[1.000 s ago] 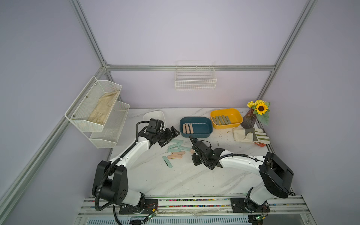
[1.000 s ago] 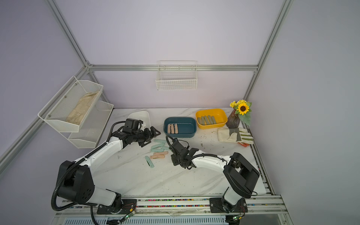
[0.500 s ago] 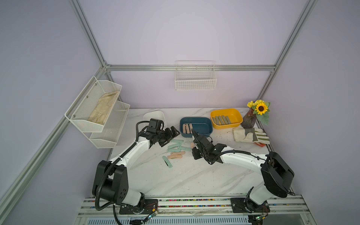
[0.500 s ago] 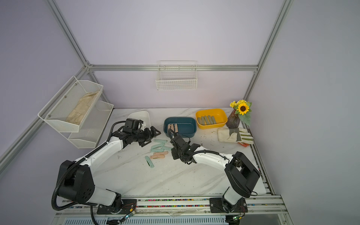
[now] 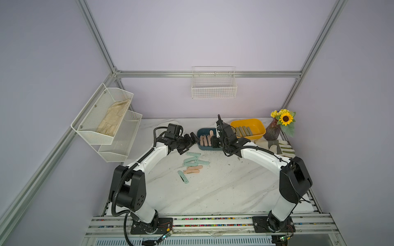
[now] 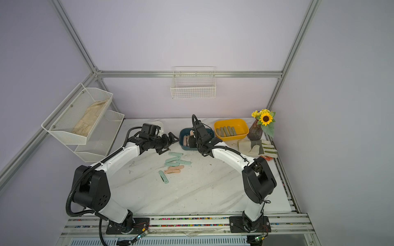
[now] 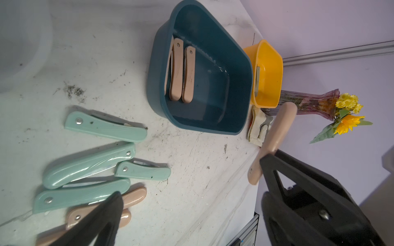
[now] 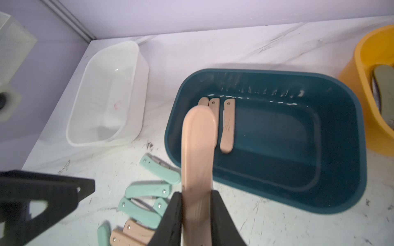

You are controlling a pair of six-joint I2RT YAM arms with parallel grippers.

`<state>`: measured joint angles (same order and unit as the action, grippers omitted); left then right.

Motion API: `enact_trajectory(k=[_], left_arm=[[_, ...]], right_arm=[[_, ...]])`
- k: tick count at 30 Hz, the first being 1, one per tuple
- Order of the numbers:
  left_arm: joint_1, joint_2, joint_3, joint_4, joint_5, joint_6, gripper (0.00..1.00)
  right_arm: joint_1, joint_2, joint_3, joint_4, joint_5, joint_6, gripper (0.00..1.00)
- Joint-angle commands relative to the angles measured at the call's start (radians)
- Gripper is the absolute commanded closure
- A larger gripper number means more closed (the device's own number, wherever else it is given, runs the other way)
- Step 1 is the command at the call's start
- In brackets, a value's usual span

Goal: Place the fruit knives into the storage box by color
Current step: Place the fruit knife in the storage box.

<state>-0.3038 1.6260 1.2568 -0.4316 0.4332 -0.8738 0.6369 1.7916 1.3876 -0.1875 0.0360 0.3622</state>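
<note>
**Right pincer clamped on a pink knife at the blue box's edge**

My right pincer (image 8: 196,192) is closed on one end of a pink knife (image 8: 199,138). The jaws pinch its flat sides, and most of its length sticks out free ahead of me. That free end reaches over the near wall of the blue box (image 8: 277,191), where three boxed pink knives (image 8: 228,127) lie side by side toward one end. The colour matches, so I judge that only the set-down is left.

To do it well, I would carry the grip farther in until the whole knife, not just its tip, is past the rim. Letting go here would likely leave it teetering on the wall or sliding back onto the table (image 8: 266,51). Then I would tip the knife flatter and lower it close to the floor before parting the jaws, since a smooth plastic bar dropped from height can bounce. I would aim for the bare floor beside the three and lay it parallel to them.

My left pincer (image 5: 189,142) hangs with its jaws wide apart and holds nothing. It is just beside the box and above the loose mint knives (image 8: 160,168), so I should withdraw along my own side to stay apart from it. Two loose pink knives (image 8: 136,230) lie on the table among the mint ones, so this step will come round again.
</note>
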Motion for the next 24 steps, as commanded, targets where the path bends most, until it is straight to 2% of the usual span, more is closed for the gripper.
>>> enact_trajectory(k=[1, 13, 24], left_arm=[[-0.011, 0.028, 0.129, 0.028, 0.027, -0.004, 0.0], [-0.021, 0.08, 0.183, 0.025, 0.032, -0.004, 0.0], [-0.023, 0.089, 0.195, 0.02, 0.029, -0.005, 0.0]], right_arm=[[-0.033, 0.084, 0.064, 0.034, -0.03, 0.035, 0.76], [-0.104, 0.331, 0.251, 0.051, -0.018, 0.062, 0.76], [-0.135, 0.442, 0.325, 0.044, -0.022, 0.064, 0.75]])
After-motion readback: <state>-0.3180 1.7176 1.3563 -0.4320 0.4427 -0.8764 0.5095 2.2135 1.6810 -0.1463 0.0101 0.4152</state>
